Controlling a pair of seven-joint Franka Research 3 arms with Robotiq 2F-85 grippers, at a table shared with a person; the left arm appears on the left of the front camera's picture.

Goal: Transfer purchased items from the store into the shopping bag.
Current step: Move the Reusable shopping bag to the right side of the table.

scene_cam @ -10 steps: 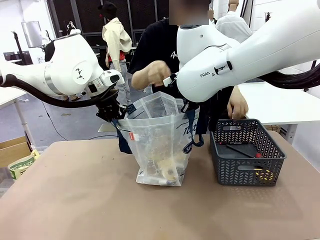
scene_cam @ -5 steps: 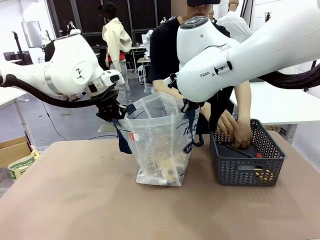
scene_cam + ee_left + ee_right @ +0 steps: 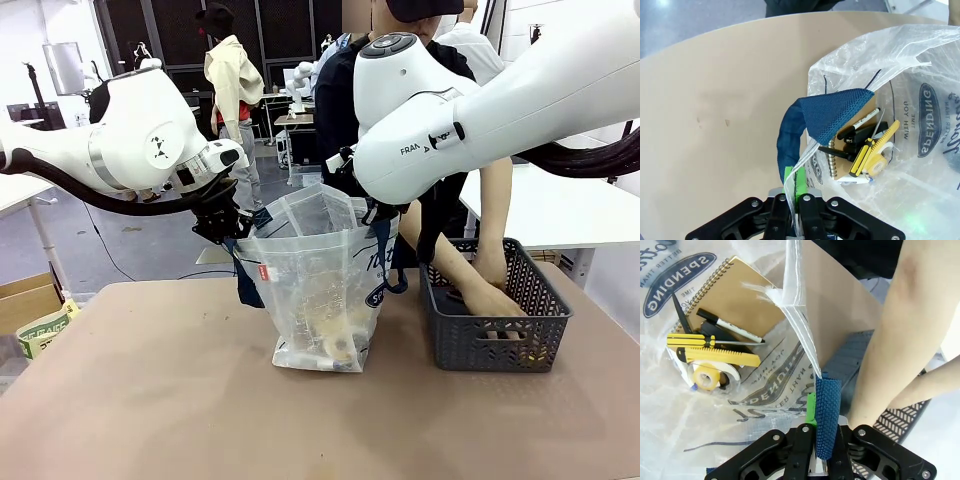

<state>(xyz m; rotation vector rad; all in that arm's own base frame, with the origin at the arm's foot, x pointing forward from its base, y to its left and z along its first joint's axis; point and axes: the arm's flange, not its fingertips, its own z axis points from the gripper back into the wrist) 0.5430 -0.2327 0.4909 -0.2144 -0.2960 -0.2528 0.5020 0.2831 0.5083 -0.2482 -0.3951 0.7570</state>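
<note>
The shopping bag (image 3: 318,285) stands upright mid-table with its mouth held open between my grippers. At its left rim my left gripper (image 3: 228,232) (image 3: 792,200) is shut on the plastic edge and navy strap handle (image 3: 835,112). My right gripper (image 3: 819,437) is shut on the other navy strap (image 3: 826,410) at the right rim. Inside the bag lie purchased items (image 3: 715,347) (image 3: 865,150): a brown spiral notebook, a marker, a yellow screwdriver, a yellow cutter and a tape roll. The person's hands (image 3: 490,295) are down in the mesh basket.
A dark grey mesh basket (image 3: 495,345) (image 3: 850,357) sits just right of the bag, with the person's forearm (image 3: 900,330) close to my right gripper. A cardboard box (image 3: 30,300) stands off the table's left edge. The near tabletop (image 3: 200,420) is bare.
The person's hand left the bag's mouth, and both hands have gone down into the basket. My arms and the bag have stayed put.
</note>
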